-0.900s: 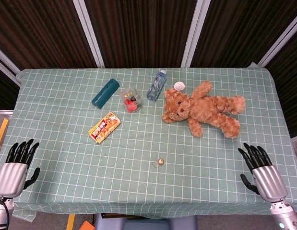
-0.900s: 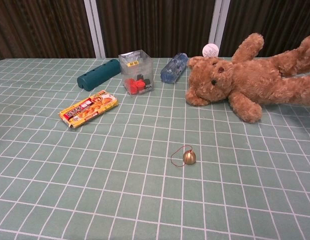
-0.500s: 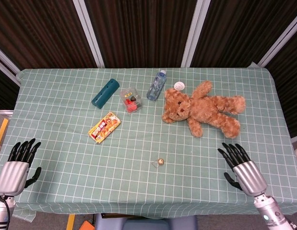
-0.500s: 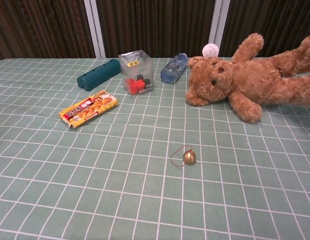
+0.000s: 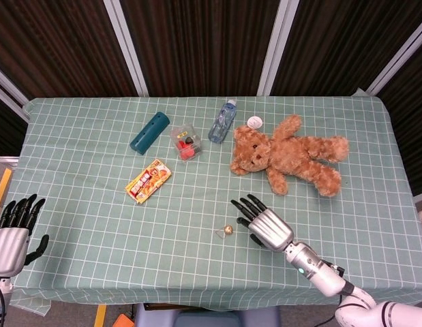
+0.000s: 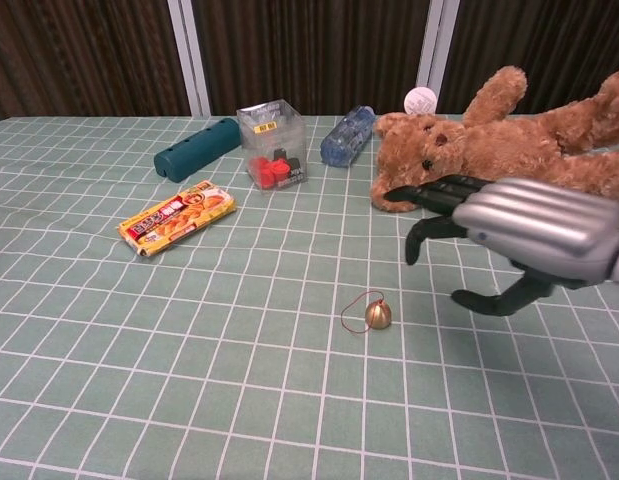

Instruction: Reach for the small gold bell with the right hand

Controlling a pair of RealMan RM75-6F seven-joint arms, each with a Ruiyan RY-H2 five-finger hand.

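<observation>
The small gold bell with a thin red loop lies on the green checked tablecloth near the front middle. My right hand hovers just to the right of it, fingers spread and pointing toward the bell, holding nothing. A short gap separates its fingertips from the bell. My left hand stays at the table's front left corner, fingers apart and empty; only the head view shows it.
A brown teddy bear lies behind the right hand. Further back are a water bottle, a clear box with red pieces, a teal cylinder and a white disc. A snack packet lies left of centre.
My right hand has swept from the front right edge leftward across the table to a spot just beside the bell. The left hand has drifted slightly left.
</observation>
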